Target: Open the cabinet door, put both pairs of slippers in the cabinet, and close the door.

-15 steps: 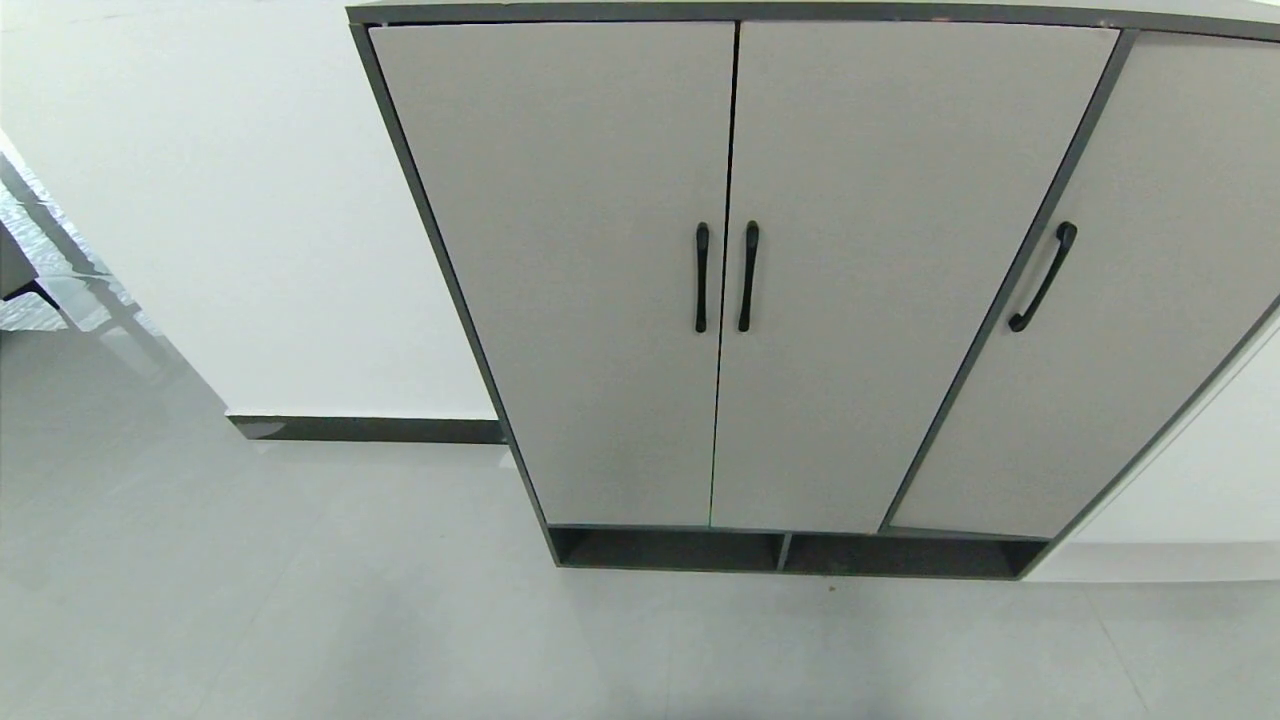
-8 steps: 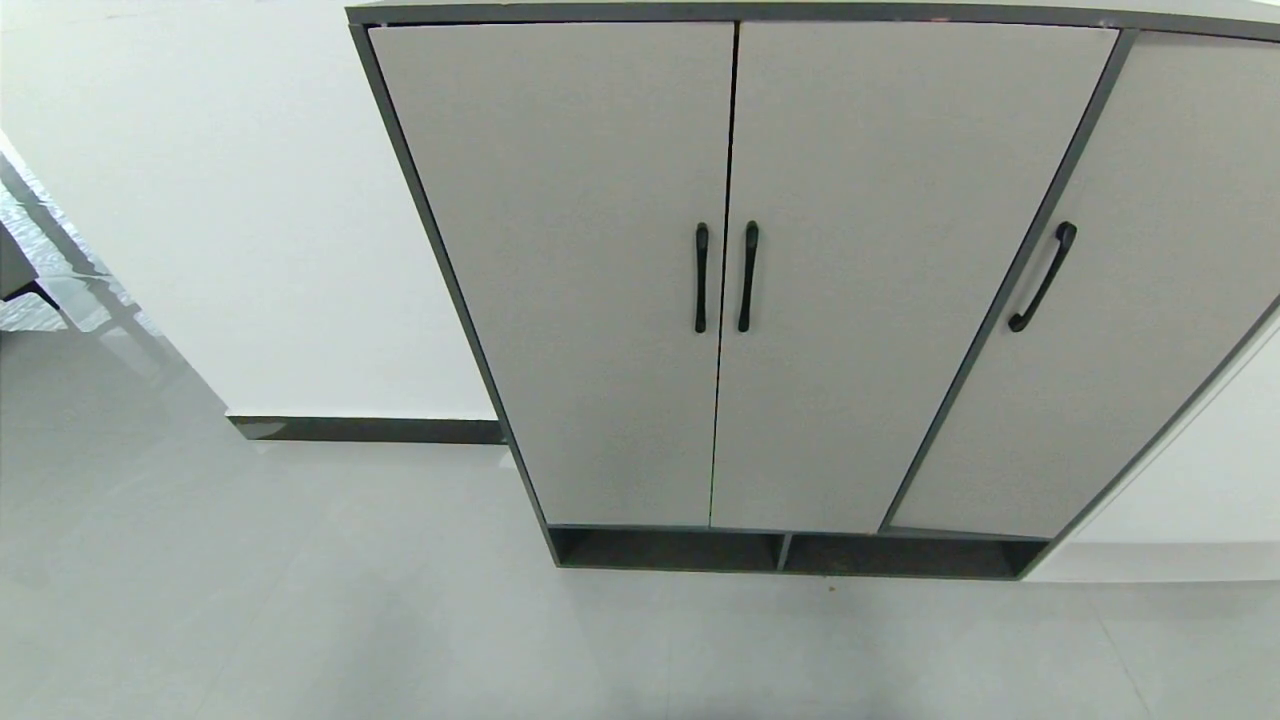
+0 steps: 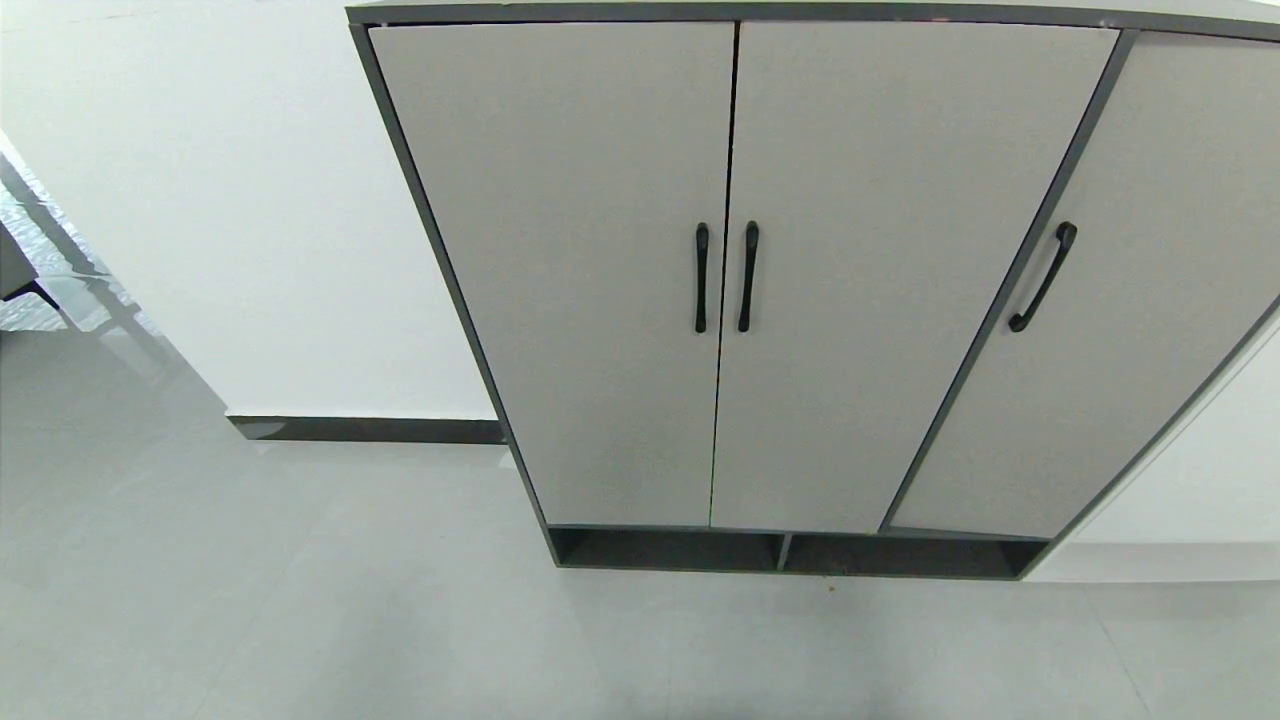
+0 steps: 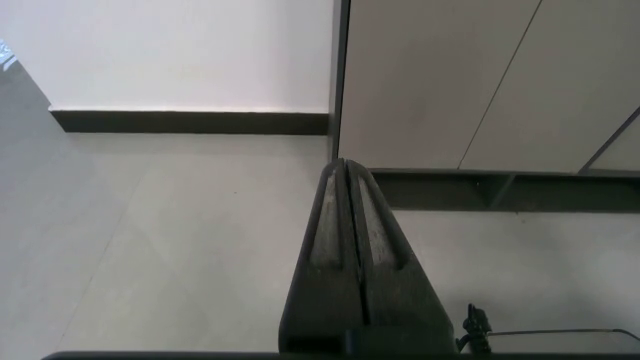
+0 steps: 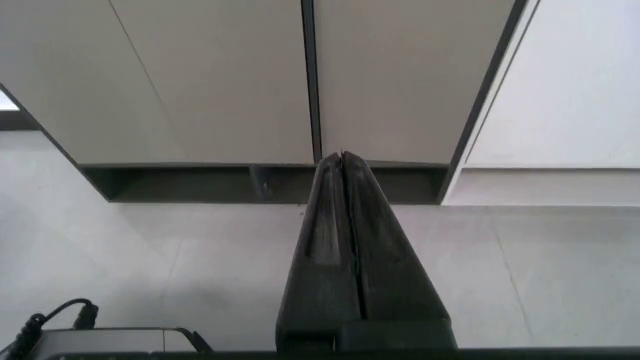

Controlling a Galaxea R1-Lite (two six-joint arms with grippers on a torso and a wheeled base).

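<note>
A grey cabinet (image 3: 560, 250) with a dark frame stands against the white wall, all three doors closed. The left door (image 3: 570, 270) and middle door (image 3: 860, 280) each carry a black handle (image 3: 701, 277) (image 3: 748, 276) at their meeting edge. The right door (image 3: 1130, 290) has a slanted black handle (image 3: 1042, 277). Two low open slots (image 3: 668, 549) run along the cabinet's base. My left gripper (image 4: 346, 175) is shut, held low over the floor facing the cabinet's left lower corner (image 4: 340, 150). My right gripper (image 5: 342, 165) is shut, facing the cabinet's base slots (image 5: 180, 182).
Pale grey floor tiles (image 3: 300, 600) stretch out in front of the cabinet. A dark baseboard (image 3: 370, 430) runs along the white wall at the left. A furniture leg (image 3: 25, 290) shows at the far left edge.
</note>
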